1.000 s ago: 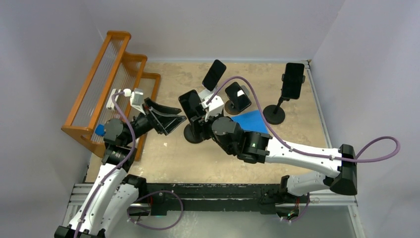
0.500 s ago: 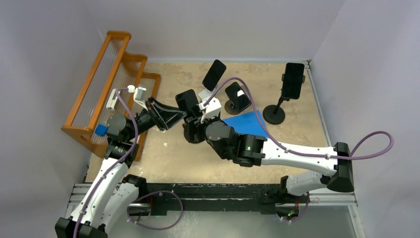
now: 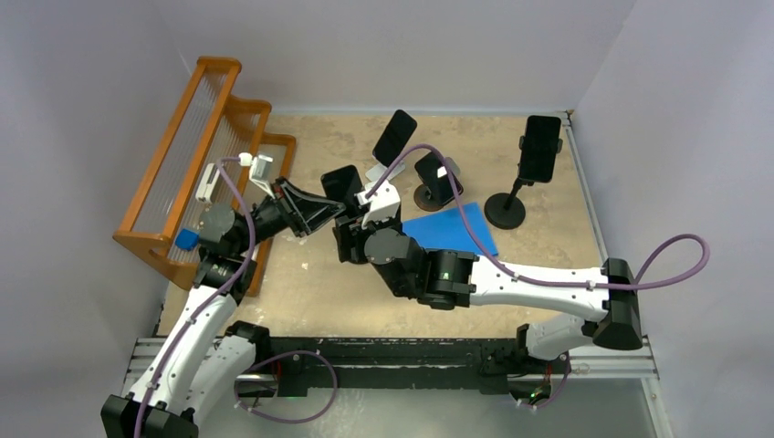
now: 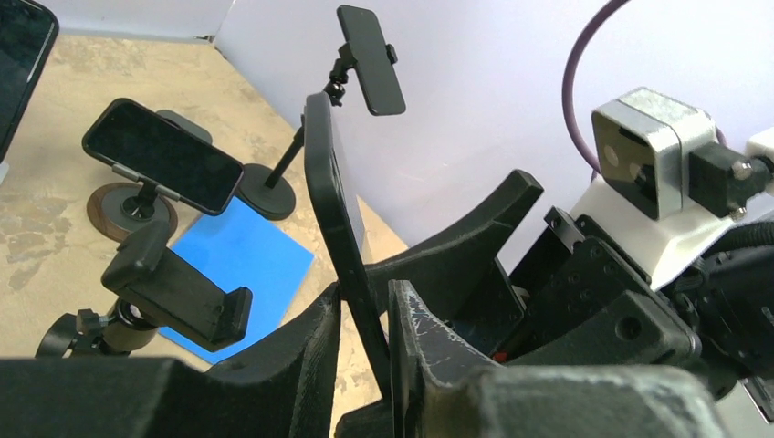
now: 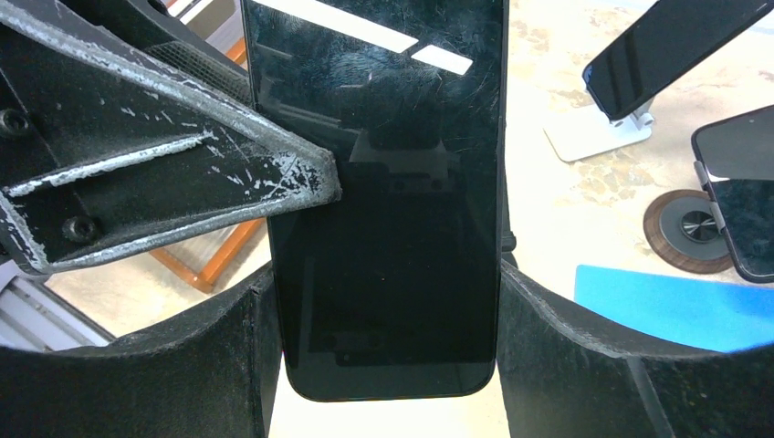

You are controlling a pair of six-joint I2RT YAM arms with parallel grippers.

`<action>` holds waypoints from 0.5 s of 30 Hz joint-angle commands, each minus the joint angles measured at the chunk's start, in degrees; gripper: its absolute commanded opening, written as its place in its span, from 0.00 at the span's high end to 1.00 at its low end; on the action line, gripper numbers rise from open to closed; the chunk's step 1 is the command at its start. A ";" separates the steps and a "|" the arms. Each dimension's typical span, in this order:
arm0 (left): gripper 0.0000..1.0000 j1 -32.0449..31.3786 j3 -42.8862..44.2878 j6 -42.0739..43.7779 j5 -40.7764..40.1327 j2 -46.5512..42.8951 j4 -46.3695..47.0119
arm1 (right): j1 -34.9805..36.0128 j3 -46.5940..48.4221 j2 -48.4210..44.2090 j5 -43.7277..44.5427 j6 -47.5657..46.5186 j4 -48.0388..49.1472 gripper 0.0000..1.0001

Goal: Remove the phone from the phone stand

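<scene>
Right end effector [image 5: 385, 278] holds phone [image 5: 383, 137] by its long edges. Left end effector [image 4: 365, 303] sits narrow across the faces from 9 o'clock, contact unclear. Left grip should seat before right lets go.

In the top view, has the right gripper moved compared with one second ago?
Yes. The right gripper, holding the phone, has shifted left toward the wooden rack, and more of the blue mat is uncovered now.

No readable text, brand, number or sign in any view. The phone [image 5: 388, 228] screen is dark with only glare streaks. The blue mat [image 3: 454, 228] is plain.
</scene>
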 commanded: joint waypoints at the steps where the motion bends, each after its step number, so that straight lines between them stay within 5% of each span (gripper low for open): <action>1: 0.79 -0.17 3.78 -0.68 0.15 1.26 -2.21 | 0.86 4.56 0.01 5.18 0.76 2.64 1.00; 10: 0.81 -0.26 4.03 -0.82 1.66 1.93 -2.04 | 1.47 6.29 1.83 6.82 0.44 1.94 1.00; 15: 1.00 -0.26 3.37 -0.77 2.01 1.10 -1.67 | 1.71 6.51 2.28 6.90 0.45 1.98 1.00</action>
